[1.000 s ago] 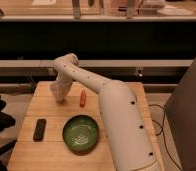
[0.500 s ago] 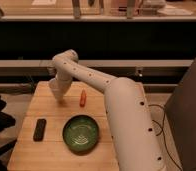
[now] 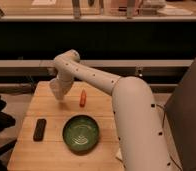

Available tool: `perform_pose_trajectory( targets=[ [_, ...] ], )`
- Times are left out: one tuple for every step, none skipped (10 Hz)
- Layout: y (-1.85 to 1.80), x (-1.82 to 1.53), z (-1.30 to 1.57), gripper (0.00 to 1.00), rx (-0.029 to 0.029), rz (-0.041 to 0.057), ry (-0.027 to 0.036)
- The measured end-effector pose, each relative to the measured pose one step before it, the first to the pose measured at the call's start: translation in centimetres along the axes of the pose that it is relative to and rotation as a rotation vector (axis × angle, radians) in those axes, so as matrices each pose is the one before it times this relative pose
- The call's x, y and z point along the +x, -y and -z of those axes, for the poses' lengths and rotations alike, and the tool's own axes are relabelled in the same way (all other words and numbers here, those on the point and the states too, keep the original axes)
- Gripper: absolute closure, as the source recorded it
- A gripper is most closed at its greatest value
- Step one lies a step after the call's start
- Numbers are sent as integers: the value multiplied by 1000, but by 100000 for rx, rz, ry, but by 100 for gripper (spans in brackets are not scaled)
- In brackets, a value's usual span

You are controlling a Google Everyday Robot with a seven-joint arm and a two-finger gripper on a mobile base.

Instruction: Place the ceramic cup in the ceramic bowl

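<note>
A: Left to right on the wooden table [image 3: 51, 145]. What is logged?

B: 1 flat black object [image 3: 39, 129] near the left edge. Then the gripper [image 3: 57, 93], hanging over the back left part of the table at the end of the white arm [image 3: 96, 78]. Then 1 small orange-red item [image 3: 83, 98] lying just right of it. In front, the bowl [image 3: 81, 133].

A: Describe the bowl.

B: Wide, round, shallow, green, with a darker rim and a pale pattern at its centre. It sits on the front middle of the table, nothing inside it.

A: And the cup?

B: A pale whitish shape at the gripper's tip may be the cup [image 3: 56, 90]; it blends with the white wrist, so I cannot tell its outline or whether the gripper is clamped on it.

A: Bowl relative to gripper?

B: Well apart: the bowl lies nearer the front and to the right, the gripper further back and higher.

A: Change from 1 s ago?

B: The gripper was lower, near the tabletop; it is now raised. The bowl, black object and orange-red item have not shifted.
</note>
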Motion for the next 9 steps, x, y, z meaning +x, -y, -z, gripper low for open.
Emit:
perform_pose_trajectory(
  targets=[
    [-125, -144, 511, 98, 287, 285, -98],
    [-293, -388, 94, 98, 480, 498, 36],
    [-442, -170, 254, 98, 355, 29, -74],
    [-591, -226, 649, 98, 502, -119, -266],
    [-451, -67, 338, 98, 288, -610, -330],
    [-168, -576, 174, 98, 644, 93, 5],
    [-461, -512, 183, 98, 387, -105, 253],
    [-560, -502, 265, 98, 389, -147, 95],
    [-770, -90, 172, 98, 223, -477, -164]
  ],
)
